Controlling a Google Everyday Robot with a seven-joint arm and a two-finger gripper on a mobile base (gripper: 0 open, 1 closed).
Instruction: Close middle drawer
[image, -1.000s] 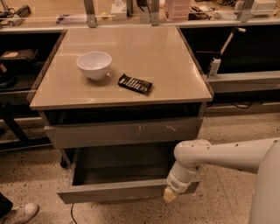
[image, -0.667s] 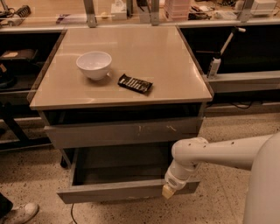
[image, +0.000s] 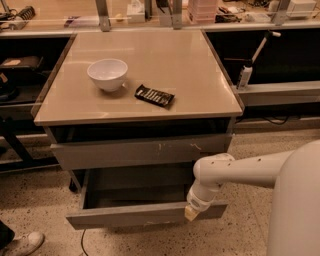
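The tan-topped desk (image: 175, 60) fills the centre of the frame. The robot's white arm (image: 240, 170) reaches in from the lower right. The middle drawer (image: 125, 218) stands pulled out at lower centre, its grey interior showing, below a scratched drawer front (image: 130, 151). A white bowl (image: 107, 74) sits upper left on the desk, a dark packet (image: 154, 95) just right of it. The tool (image: 192, 213) is at the drawer's front panel, right end; I cannot tell whether it is open.

white tubular arm (image: 250, 169) with dark dots, tan-tipped gripper (image: 191, 213) at middle drawer (image: 127, 216) front.
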